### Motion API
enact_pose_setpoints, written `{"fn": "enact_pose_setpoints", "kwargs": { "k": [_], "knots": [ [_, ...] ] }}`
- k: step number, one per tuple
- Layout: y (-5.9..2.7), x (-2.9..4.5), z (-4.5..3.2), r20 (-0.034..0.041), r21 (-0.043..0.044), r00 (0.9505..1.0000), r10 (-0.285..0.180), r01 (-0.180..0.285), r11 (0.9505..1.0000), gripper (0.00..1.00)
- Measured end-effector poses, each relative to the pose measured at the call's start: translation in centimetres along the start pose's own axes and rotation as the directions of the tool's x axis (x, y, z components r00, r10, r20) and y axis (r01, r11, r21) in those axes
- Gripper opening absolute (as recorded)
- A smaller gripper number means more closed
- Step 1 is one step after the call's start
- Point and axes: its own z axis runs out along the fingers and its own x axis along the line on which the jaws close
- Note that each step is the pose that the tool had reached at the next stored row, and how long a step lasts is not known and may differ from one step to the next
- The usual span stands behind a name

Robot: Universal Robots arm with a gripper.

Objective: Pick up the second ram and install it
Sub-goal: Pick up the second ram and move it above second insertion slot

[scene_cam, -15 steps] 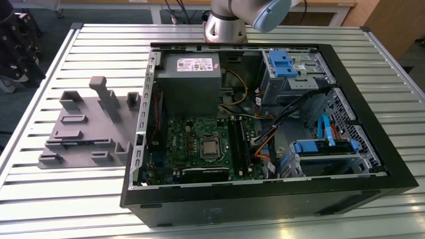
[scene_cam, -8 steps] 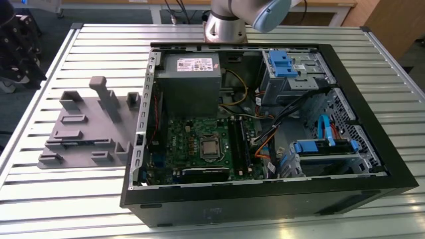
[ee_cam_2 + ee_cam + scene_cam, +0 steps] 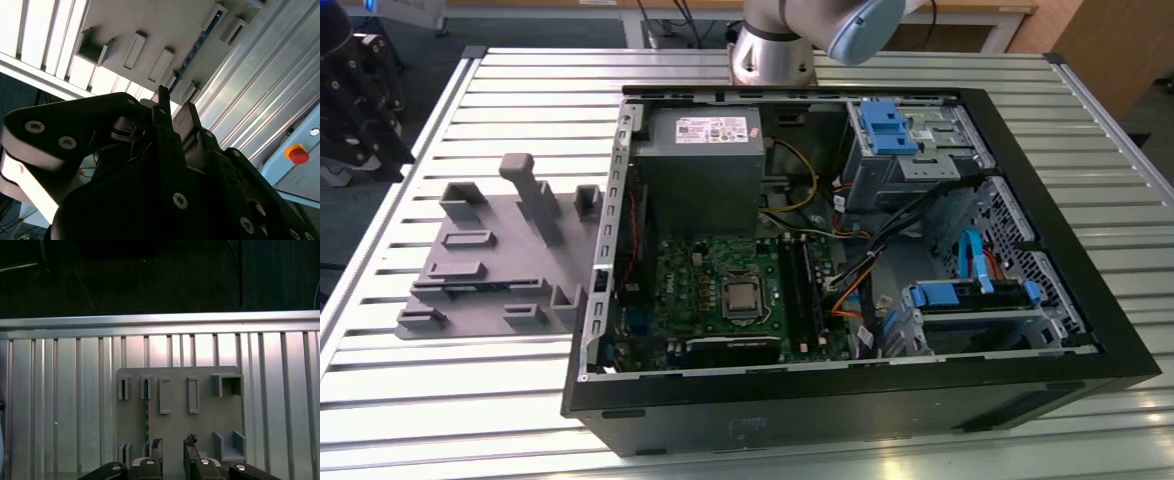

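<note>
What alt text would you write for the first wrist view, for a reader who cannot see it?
The gripper, open and holding nothing, hangs above a grey fixture block on a ribbed metal table. The second ram stands on edge in the block, a thin dark strip close to one fingertip.

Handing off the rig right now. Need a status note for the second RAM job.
Gripper: open, empty, above the grey fixture.
Second ram: on edge in a fixture slot, ungripped; it sits just beside the gap between the fingers, not in it.
Case: open on the table, motherboard exposed.
Done: gripper is at the fixture, nothing picked.
Left: the pick and the install, both.
</note>
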Motion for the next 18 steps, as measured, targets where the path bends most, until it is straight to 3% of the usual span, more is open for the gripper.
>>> {"fn": "enact_pose_setpoints", "kwargs": {
  "k": [18],
  "knots": [
    [-0.11,0.85,1.86,-0.0002,0.0,1.0,-0.005,0.005,1.0,0.31]
  ]
}}
